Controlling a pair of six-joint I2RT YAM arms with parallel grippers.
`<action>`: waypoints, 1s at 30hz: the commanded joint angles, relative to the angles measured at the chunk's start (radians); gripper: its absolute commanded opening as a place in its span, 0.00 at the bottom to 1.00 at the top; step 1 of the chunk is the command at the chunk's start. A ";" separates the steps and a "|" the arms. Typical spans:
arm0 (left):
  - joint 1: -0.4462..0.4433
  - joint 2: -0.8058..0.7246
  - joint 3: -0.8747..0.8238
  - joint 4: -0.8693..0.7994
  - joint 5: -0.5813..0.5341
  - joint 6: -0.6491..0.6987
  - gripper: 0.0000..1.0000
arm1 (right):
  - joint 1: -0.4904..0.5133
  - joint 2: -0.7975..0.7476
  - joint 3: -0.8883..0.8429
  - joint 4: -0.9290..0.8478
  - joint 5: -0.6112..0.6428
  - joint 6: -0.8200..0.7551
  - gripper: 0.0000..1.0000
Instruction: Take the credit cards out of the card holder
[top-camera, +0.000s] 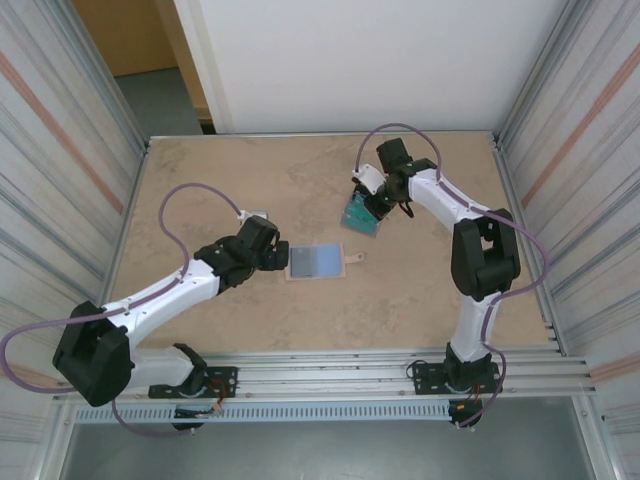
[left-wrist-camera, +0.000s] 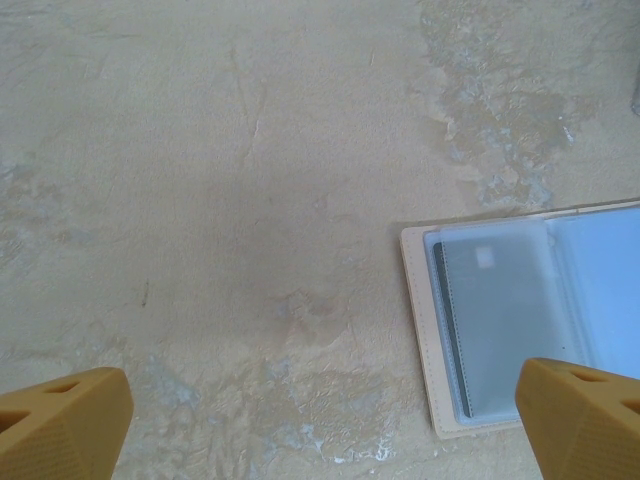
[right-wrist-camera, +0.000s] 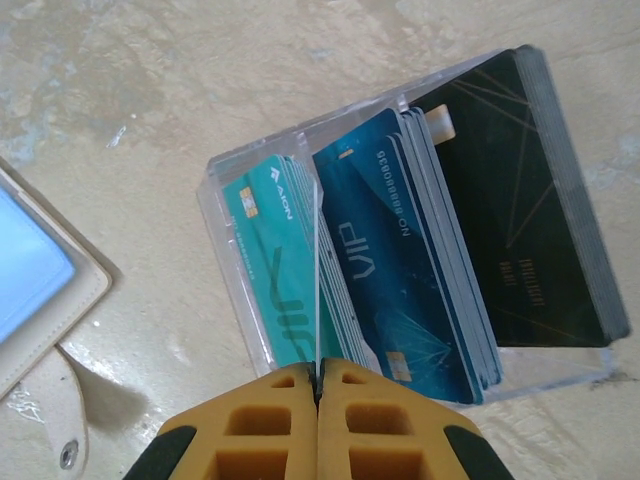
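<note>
Right fingers (right-wrist-camera: 270, 425) sit pressed together over the clear box (right-wrist-camera: 552, 366) of cards (right-wrist-camera: 400, 260), a thin pale edge between them (card or divider, I cannot tell). Left fingers (left-wrist-camera: 60, 425) stand wide apart – beside the card holder (left-wrist-camera: 425, 330), which lies open flat mid-surface (left-wrist-camera: 250, 200) with a greyish card (left-wrist-camera: 500, 330) in its sleeve.

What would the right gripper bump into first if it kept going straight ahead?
The right gripper would likely meet the clear box, between its teal cards and blue cards; depth is unclear.
</note>
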 joint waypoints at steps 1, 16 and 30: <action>0.011 -0.018 -0.005 -0.016 0.000 -0.024 0.99 | -0.005 0.027 0.030 -0.037 -0.045 -0.023 0.06; 0.012 0.009 0.004 -0.013 0.011 -0.028 0.99 | -0.004 0.074 0.047 -0.085 -0.082 -0.044 0.12; 0.025 -0.004 -0.005 -0.012 0.009 -0.059 0.99 | 0.022 -0.085 0.015 -0.045 -0.023 0.134 0.34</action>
